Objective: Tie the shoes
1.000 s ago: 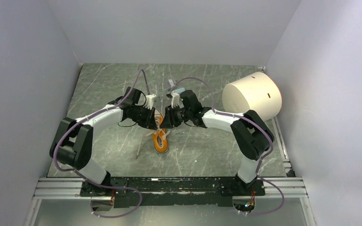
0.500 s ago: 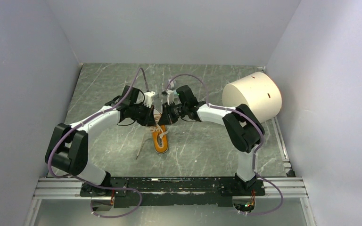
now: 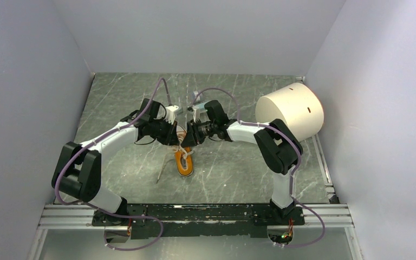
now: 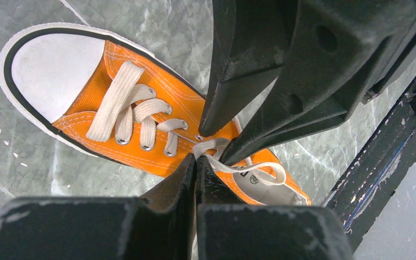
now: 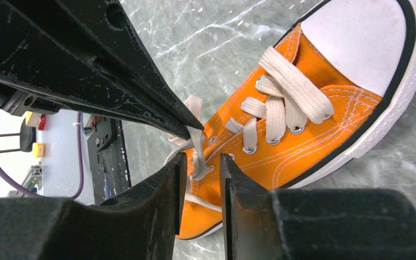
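The orange sneaker (image 3: 184,162) lies on the table with its white toe cap pointing away from the arm bases. It also shows in the left wrist view (image 4: 84,100) and the right wrist view (image 5: 325,146). My left gripper (image 4: 196,161) is shut on a cream lace (image 4: 210,147) at the top eyelets. It enters the right wrist view (image 5: 192,127) from the upper left. My right gripper (image 5: 200,160) is open, its fingers either side of a lace strand (image 5: 197,142) without pinching it. It shows from above in the left wrist view (image 4: 215,146). Both grippers (image 3: 183,140) meet over the shoe's tongue.
A large white cylinder (image 3: 290,111) lies on its side at the right of the table. One loose lace end (image 3: 161,169) trails on the table left of the shoe. Grey walls close in the left, back and right. The rail (image 3: 195,214) runs along the near edge.
Both grippers have stayed nearly in place over the shoe. The right arm's elbow has swung left. The shoe has stayed put.
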{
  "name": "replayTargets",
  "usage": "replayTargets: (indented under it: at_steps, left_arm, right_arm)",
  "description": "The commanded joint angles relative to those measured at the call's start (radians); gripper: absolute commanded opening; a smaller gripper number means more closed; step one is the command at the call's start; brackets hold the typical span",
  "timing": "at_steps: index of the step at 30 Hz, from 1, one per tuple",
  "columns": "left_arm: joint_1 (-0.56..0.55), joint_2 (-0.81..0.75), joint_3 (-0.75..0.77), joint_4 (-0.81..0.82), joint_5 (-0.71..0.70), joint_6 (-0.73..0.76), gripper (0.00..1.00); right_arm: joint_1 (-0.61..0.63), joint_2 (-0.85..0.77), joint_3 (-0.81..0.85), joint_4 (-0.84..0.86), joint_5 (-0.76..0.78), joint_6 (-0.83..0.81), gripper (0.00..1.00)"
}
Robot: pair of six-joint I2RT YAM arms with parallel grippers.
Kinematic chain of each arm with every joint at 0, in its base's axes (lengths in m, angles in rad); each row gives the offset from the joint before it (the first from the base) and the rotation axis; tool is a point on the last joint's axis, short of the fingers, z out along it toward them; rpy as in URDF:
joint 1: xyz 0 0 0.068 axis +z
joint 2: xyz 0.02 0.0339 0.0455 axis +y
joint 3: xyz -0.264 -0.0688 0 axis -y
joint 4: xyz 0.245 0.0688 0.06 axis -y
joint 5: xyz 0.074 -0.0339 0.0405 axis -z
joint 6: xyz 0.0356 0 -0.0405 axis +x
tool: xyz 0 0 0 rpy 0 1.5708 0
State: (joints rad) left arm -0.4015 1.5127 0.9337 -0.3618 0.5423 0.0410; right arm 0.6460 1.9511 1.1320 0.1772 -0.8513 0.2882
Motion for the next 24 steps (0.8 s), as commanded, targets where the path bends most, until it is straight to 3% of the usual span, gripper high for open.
replayTargets:
  at_steps: [1, 6, 11, 24]
  left_arm:
    - [-0.007, -0.027, -0.008, 0.029, 0.007, 0.026, 0.05]
    - [-0.007, -0.024, -0.009, 0.026, 0.023, 0.027, 0.05]
    - [-0.007, -0.013, -0.012, 0.027, 0.024, 0.022, 0.05]
    - [-0.006, 0.058, -0.035, 0.146, 0.052, -0.080, 0.09]
  right_arm:
    - [-0.007, -0.002, -0.011, 0.042, -0.055, 0.008, 0.32]
    - [-0.007, 0.014, -0.006, 0.072, -0.041, 0.027, 0.27]
    - [-0.007, 0.034, 0.034, 0.056, -0.010, 0.030, 0.00]
    - [-0.011, -0.069, -0.049, 0.118, -0.014, 0.088, 0.00]
